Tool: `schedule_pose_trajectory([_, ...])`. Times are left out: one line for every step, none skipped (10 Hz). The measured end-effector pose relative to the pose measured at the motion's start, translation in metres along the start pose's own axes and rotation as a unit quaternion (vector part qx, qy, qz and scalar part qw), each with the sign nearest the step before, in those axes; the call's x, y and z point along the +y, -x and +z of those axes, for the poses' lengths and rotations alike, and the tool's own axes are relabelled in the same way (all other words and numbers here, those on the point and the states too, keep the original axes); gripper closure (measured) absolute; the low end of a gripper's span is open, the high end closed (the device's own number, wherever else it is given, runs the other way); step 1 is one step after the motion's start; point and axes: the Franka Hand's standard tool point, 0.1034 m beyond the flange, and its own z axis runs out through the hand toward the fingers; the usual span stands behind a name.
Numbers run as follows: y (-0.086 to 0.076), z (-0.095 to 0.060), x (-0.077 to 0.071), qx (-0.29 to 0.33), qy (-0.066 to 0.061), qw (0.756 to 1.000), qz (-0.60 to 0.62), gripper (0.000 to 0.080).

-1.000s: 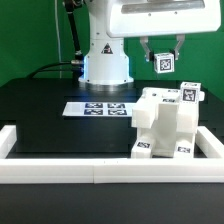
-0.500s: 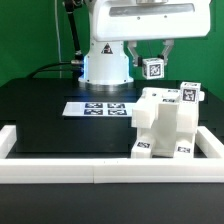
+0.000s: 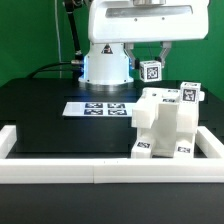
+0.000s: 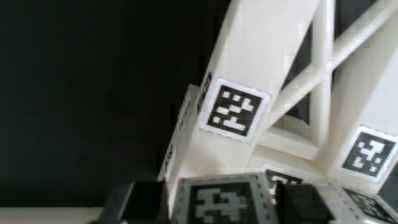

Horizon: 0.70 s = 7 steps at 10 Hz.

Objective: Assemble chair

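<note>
The pincer [image 3: 151, 62] pinches a small tagged cube [image 3: 151, 71]. Below it stands the chair [image 3: 163, 126] on the tabletop [image 3: 40, 110].

The blocky white chair [image 3: 163, 125] is standing on the black table — a small tagged cube [image 3: 151, 70] is hanging above it.

The pincer [image 4: 217, 205] grips a small tagged white piece [image 4: 222, 204] between its dark fingers [image 4: 135, 203]. Beyond it stands the white chair [image 4: 267, 90], bearing several square tags, on the black tabletop [image 4: 89, 90].
</note>
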Motion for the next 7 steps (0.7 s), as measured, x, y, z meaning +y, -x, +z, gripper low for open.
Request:
schedule_pose_trajectory([-0.002, 0.003, 0.001, -0.001, 0.002, 1.0, 0.0, 0.0511])
schedule_pose_trajectory([-0.006, 0.006, 0.002, -0.001, 0.004, 1.0, -0.001, 0.0511])
schedule_pose_trajectory([-0.008, 0.009, 0.002, -0.002, 0.006, 1.0, -0.001, 0.0511])
schedule_pose_trajectory([-0.009, 0.01, 0.003, -0.003, 0.007, 1.0, -0.001, 0.0511])
schedule_pose_trajectory([-0.008, 0.01, 0.003, -0.004, 0.007, 1.0, -0.001, 0.0511])
schedule_pose_trajectory([-0.007, 0.013, 0.003, -0.006, 0.008, 1.0, -0.001, 0.0511])
schedule_pose_trajectory([-0.006, 0.015, 0.003, -0.007, 0.008, 1.0, -0.001, 0.0511])
